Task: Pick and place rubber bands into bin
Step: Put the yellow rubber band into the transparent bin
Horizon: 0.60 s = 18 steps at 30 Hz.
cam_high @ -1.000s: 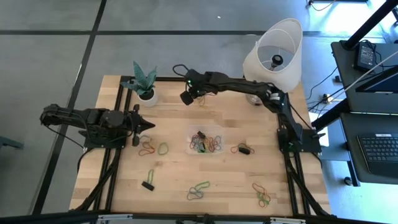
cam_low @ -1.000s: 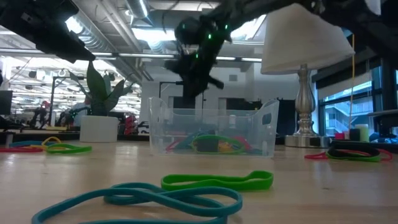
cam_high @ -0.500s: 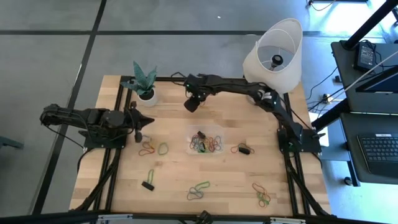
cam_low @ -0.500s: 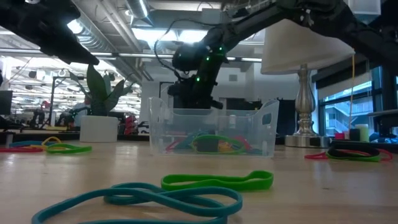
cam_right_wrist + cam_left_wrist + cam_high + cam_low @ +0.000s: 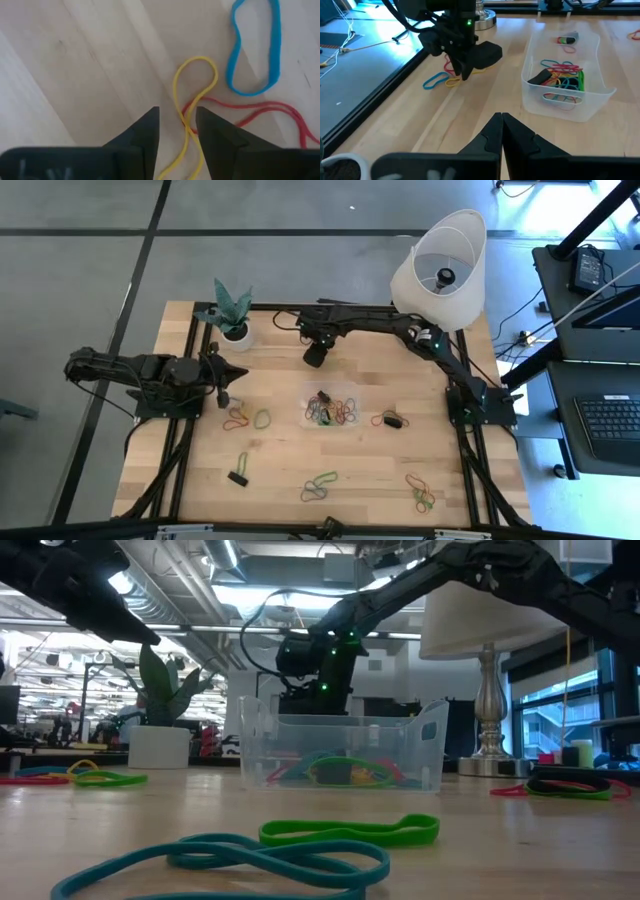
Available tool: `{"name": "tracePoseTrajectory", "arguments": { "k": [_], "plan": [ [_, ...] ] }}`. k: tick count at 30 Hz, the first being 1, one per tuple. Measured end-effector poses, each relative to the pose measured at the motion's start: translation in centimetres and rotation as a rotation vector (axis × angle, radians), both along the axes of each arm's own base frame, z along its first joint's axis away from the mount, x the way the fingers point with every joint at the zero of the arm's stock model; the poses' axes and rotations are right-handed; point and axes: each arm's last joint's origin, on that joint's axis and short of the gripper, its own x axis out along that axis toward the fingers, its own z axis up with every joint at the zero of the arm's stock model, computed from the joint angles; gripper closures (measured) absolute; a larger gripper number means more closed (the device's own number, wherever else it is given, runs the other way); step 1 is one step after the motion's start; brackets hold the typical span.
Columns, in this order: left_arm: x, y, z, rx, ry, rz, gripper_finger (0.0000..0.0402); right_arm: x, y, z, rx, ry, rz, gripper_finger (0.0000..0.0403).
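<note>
Yellow, blue & red rubber bands (image 5: 195, 100) on pale wood table (image 5: 90, 60); clear bin (image 5: 563, 80).

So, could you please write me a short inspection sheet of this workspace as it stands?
Surface: wooden table, dry.
Job's things: clear bin mid-table holding bands; loose rubber bands scattered around it.
Clutter: potted plant, lamp, black clip.
End effectors: right end effector open, straddling a yellow band; left end effector shut, at the table's left edge.
Cables: one on the right arm.
Surroundings: desk with keyboard.
</note>
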Motion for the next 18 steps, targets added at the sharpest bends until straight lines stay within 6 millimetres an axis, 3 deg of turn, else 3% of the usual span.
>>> {"name": "tracePoseTrajectory", "arguments": {
  "k": [15,18],
  "plan": [
    [0.0,0.0,0.0,0.001,0.0,0.0,0.0398,-1.8,-0.6,-0.3,0.04,0.151,-0.039,0.0394],
    [0.0,0.0,0.0,0.001,0.0,0.0,0.0398,-2.0,-0.6,-0.3,0.047,0.166,-0.044,0.0396]
  ]
}}
